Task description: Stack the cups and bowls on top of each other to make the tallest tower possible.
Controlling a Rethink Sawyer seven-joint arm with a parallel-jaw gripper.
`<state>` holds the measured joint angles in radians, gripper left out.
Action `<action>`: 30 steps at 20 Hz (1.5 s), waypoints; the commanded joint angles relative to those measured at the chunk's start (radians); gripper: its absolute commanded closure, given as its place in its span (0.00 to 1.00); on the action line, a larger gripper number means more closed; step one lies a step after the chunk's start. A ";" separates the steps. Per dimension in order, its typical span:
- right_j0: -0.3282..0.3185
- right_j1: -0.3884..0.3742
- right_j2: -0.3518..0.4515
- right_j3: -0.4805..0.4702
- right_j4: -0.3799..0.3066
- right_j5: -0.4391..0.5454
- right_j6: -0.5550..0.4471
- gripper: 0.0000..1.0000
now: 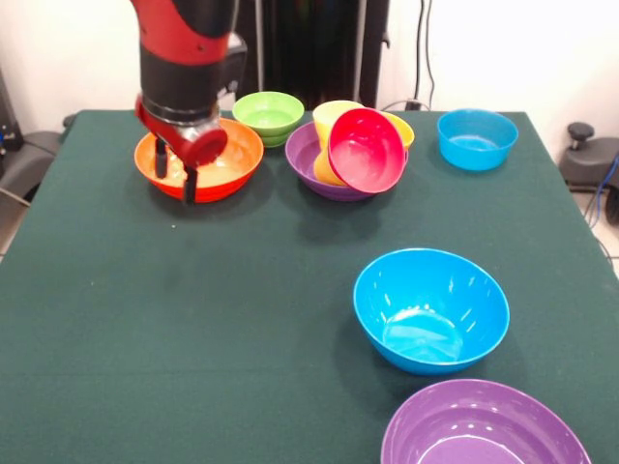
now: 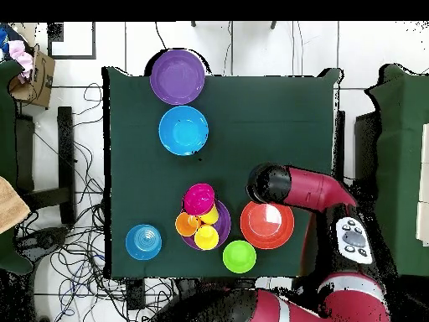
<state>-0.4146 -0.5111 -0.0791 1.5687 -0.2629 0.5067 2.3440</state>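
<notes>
- Front view: the red and black arm's hand [image 1: 186, 176] hangs over the large glossy orange plastic bowl [image 1: 224, 164] near the far left of the dark green cloth-covered surface [image 1: 193, 329]; its dark fingers [image 1: 190, 184] reach down inside the bowl, and they are apart.
- Just behind the orange bowl sits a small light green plastic bowl [image 1: 268, 116], upright.
- At centre, a large purple bowl [image 1: 308, 155] holds a tilted yellow tapered cup [image 1: 332, 121], a small red bowl [image 1: 366, 150] standing on edge, and an orange cup [image 1: 401, 128] mostly hidden behind it.
- A small blue bowl [image 1: 477, 138] stands well apart near the far right edge.
- A large blue bowl [image 1: 431, 309] and a second large purple bowl [image 1: 484, 425] sit near the front right, the purple one cut by the frame's lower edge. The left and middle of the cloth lie open.
- Overhead view: the hand itself is hidden under the arm's black end, beside the orange bowl [image 2: 267, 225]; the purple bowl's cluster [image 2: 219, 220] touches nothing else.
- No writing can be read.
</notes>
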 commanded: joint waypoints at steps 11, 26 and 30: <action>0.013 0.050 0.123 -0.010 -0.096 0.001 -0.104 0.00; 0.018 -0.066 0.112 0.068 -0.074 0.098 -0.119 0.00; 0.022 -0.083 0.107 0.101 -0.066 0.097 -0.095 0.00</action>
<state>-0.4143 -0.5623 -0.0521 1.5973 -0.2959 0.5082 2.3440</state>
